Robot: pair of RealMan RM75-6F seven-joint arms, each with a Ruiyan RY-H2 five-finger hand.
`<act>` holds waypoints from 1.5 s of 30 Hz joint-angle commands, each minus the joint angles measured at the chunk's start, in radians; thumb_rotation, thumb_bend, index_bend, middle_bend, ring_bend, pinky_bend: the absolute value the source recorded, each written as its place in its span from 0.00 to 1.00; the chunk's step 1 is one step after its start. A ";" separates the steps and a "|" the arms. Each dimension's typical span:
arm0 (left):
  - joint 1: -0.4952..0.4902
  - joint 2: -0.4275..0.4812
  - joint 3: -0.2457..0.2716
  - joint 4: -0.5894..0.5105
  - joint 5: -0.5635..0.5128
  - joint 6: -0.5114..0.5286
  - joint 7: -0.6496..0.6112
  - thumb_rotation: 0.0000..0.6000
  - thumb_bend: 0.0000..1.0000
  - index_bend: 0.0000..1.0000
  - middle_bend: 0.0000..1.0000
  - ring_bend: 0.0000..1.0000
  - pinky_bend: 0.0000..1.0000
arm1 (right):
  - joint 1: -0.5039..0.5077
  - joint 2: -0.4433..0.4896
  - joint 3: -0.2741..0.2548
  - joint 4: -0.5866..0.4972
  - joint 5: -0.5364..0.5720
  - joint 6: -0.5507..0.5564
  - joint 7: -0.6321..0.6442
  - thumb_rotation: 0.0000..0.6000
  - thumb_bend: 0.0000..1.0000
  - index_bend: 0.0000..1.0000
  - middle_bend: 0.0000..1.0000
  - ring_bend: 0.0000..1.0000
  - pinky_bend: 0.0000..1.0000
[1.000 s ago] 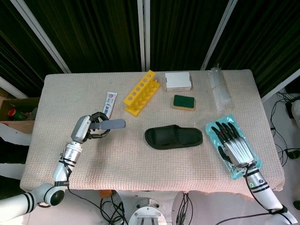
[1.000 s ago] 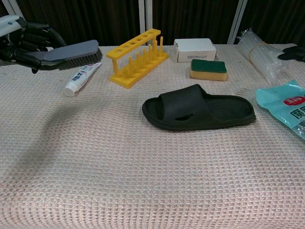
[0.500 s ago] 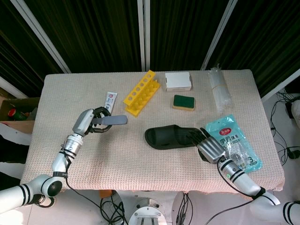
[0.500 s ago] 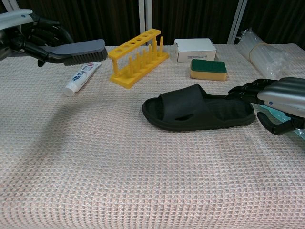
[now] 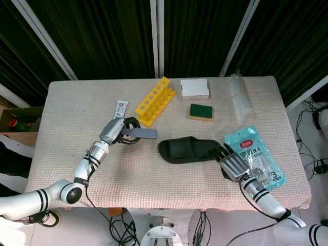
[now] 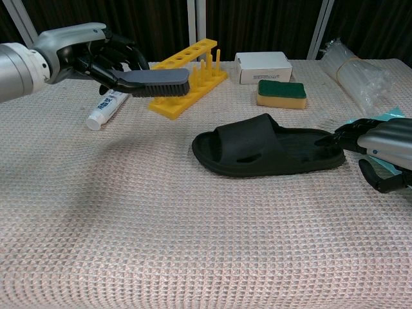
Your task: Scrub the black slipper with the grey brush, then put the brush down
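The black slipper (image 5: 189,149) (image 6: 267,154) lies flat near the table's middle, toe end to the left. My left hand (image 5: 116,131) (image 6: 96,54) grips the handle of the grey brush (image 5: 142,134) (image 6: 156,82), which is held in the air to the left of the slipper, bristles down. My right hand (image 5: 233,163) (image 6: 378,147) sits at the slipper's heel end with its fingers (image 6: 345,135) touching the heel rim; it holds nothing.
A yellow rack (image 5: 155,101) (image 6: 186,76), a toothpaste tube (image 5: 119,110) (image 6: 108,107), a white box (image 5: 195,88) and a green sponge (image 5: 200,111) stand behind the slipper. A blue packet (image 5: 257,156) and a clear plastic bundle (image 5: 240,96) lie at the right.
My left hand has carried the brush to the right, closer to the slipper. My right hand came down from above the blue packet and moved left to the slipper's heel.
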 commanded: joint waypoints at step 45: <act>-0.146 -0.198 0.016 0.121 -0.128 -0.092 0.112 1.00 0.44 0.80 0.82 0.68 0.73 | 0.018 -0.064 -0.043 0.070 0.022 -0.005 0.054 0.79 0.90 0.06 0.14 0.00 0.00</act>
